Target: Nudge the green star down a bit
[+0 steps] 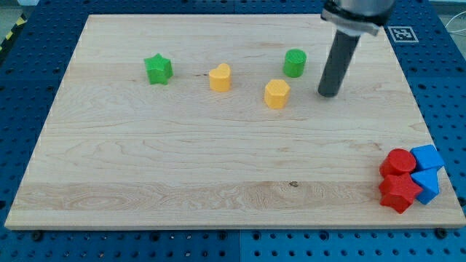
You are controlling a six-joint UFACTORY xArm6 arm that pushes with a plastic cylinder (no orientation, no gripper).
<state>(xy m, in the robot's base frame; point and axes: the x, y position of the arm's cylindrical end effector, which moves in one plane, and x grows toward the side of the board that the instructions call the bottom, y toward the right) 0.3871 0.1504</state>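
Green star [158,69]: light, rigid, probably slides easily; push its top edge. Bare rod tip [328,93], touching nothing, stands far to star's right.

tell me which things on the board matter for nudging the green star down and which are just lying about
Part of the job:
- green star, near the view's top left
- my tip, far off to the star's right, right of the green cylinder

Just lying about:
- green cylinder
- yellow heart-like block
- yellow hexagonal block
- two red blocks and two blue blocks, clustered at the view's bottom right
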